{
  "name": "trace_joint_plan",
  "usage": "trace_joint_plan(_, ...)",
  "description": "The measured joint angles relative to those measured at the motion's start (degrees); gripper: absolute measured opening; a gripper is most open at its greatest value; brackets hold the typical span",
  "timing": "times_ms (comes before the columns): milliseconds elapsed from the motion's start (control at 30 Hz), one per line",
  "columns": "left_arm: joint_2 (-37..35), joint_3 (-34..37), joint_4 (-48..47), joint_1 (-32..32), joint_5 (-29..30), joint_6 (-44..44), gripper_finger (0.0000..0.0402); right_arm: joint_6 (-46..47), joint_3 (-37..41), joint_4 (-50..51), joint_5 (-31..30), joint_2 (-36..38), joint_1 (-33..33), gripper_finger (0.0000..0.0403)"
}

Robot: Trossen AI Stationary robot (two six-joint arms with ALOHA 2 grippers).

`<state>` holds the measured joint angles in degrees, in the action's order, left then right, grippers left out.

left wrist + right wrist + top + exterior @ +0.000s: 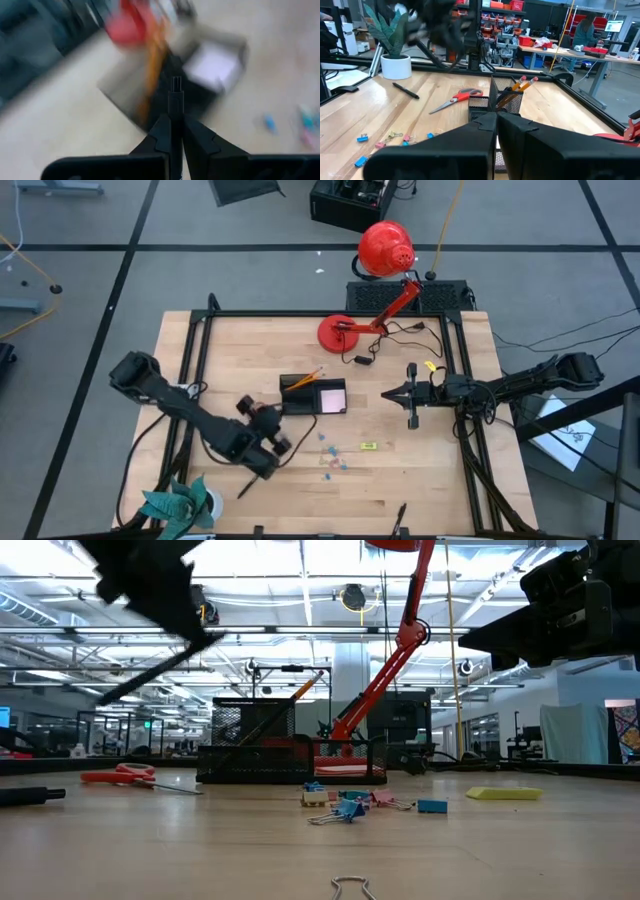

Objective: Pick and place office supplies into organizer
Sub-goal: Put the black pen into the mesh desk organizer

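Your left pincer hangs above the bench, just in front of the organizer, with its fingers pressed narrow on one dark pen that stands up between them in the left wrist view. That view is smeared, so you can take the thin dark stick as a pen only with some caution. From the low view the same pen slants through the air, well clear of the wood.

The organizer sits near the middle of the bench — a black mesh tray, with the pale pink notepad in its right compartment. Two orange pencils lean out of its mesh cup in the right wrist view; from above you can make out both.

One pair of red-handled scissors lies flat on the bench, on the plant's side of the organizer. You can count two more pens lying loose: one at the front edge, one near the white pot of the plant.

Small clips are scattered in front of the organizer — about three blue ones and a few pink — with one yellow bit just beside them.

Your right pincer waits closed and empty, to the right of the organizer. One red lamp stands at the back.
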<state>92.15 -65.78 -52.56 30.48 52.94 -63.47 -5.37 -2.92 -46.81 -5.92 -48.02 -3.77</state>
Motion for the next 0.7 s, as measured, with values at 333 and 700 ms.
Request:
trace_joint_plan(333, -6.69, -0.11, 8.38, -8.0, 18.69, 14.76, 0.0025, 0.0, 0.01, 0.02, 0.01, -0.01, -0.01, 0.0009)
trace_joint_plan(700, -5.64, 7.03, 43.21, -21.91, -3.77, 49.24, 0.0029, 0.0, 0.02, -0.83, 0.01, 0.01, -0.02, 0.0009)
